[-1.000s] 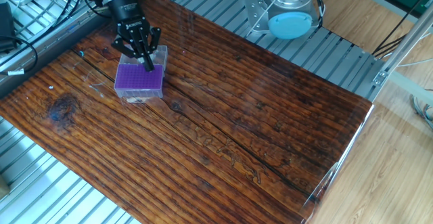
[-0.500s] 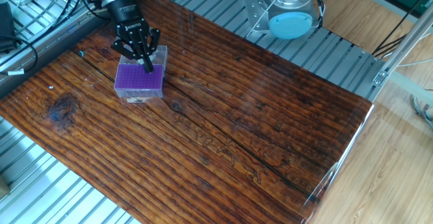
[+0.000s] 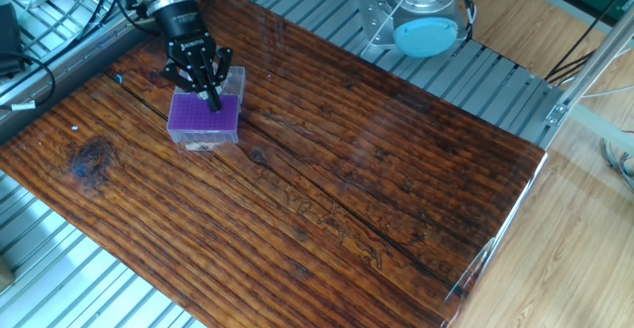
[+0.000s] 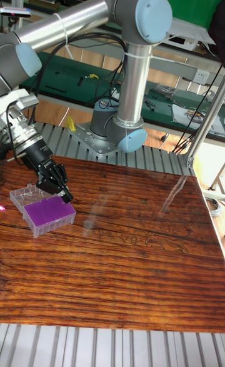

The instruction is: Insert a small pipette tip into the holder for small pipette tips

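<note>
The holder for small pipette tips is a small clear box with a purple grid top, standing at the far left of the wooden table. My gripper hangs over the holder's back edge with its black fingers drawn together in a point. The black fingertips reach down towards the purple grid. In the tall fixed view the gripper sits just above the back right corner of the holder. I cannot tell whether the small pipette tip touches the grid.
A clear plastic lid or tray lies right behind the holder. The arm's base is bolted at the table's far side. Cables hang at the far left. The table's right edge drops off to the floor.
The gripper has shifted slightly down and to the left in the picture while staying over the holder. The holder has not moved.
</note>
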Tool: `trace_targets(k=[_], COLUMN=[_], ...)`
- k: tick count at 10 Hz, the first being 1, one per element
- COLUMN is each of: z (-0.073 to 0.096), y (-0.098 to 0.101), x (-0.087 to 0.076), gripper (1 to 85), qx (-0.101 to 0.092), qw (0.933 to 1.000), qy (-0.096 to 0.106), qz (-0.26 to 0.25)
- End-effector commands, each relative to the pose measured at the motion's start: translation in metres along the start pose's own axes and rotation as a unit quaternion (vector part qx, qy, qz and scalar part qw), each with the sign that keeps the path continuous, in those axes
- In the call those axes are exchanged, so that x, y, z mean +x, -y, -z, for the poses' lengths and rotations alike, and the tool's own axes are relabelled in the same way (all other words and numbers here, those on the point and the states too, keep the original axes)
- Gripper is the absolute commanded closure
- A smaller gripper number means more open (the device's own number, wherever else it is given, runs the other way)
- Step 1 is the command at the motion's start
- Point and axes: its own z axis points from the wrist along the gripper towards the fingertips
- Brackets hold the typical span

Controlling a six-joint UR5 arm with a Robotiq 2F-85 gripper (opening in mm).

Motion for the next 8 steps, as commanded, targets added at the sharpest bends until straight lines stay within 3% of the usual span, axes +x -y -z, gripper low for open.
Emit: trace_targets(k=[1,8], z=[-0.001,0.008], y=[0.000,-0.020], x=[-0.007,-0.015], gripper=[74.7,74.3], qx=[-0.002,-0.021], qw=[0.9998,0.9980], qy=[0.016,0.058], qz=[-0.011,0.015])
